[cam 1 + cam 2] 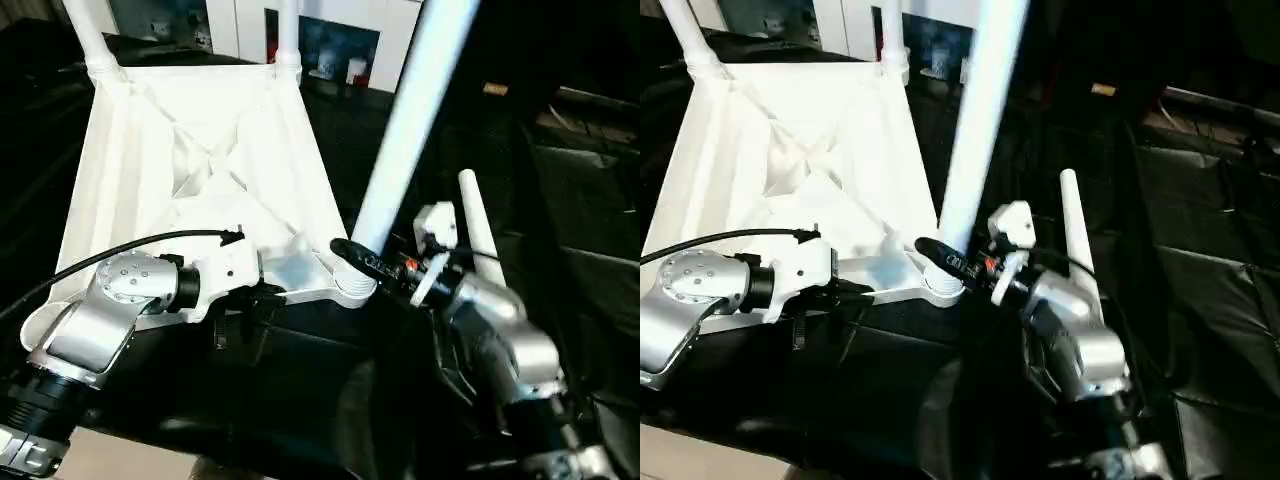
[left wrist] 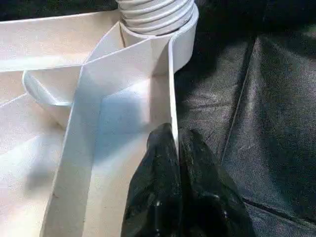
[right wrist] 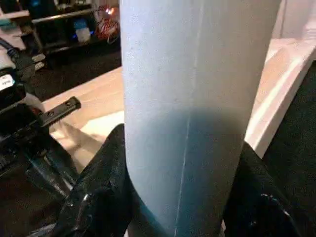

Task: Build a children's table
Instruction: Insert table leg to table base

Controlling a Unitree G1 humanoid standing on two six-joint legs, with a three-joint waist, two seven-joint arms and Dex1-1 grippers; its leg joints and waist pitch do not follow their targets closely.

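On the black-draped work surface [image 1: 300,370]: the children's table top [image 1: 190,150] lies underside up, ribs showing, long axis running away from the robot.
Near right corner: a leg [image 1: 410,120] stands in the round socket [image 1: 345,285], leaning a little to the right as it rises out of frame.
Far corners: two more legs [image 1: 90,35] [image 1: 288,35] stand upright in their sockets.
Fourth leg: a white tapered tube [image 1: 478,225] sits just beside the right forearm; what it rests on is hard to make out.
Left gripper [image 2: 175,148]: fingers pinched together on the thin near rim of the top, close to the socket.
Right gripper [image 3: 182,163]: fingers part-open, one on each side of the standing leg, clasping it low down.
Near edge: the top's rim meets dark cloth; the left arm and its black cable [image 1: 150,240] cross it.
Right side: folded black covering [image 1: 580,180], uncluttered.
Far edge: white cabinets and shelving [image 1: 330,40] stand close behind the top.
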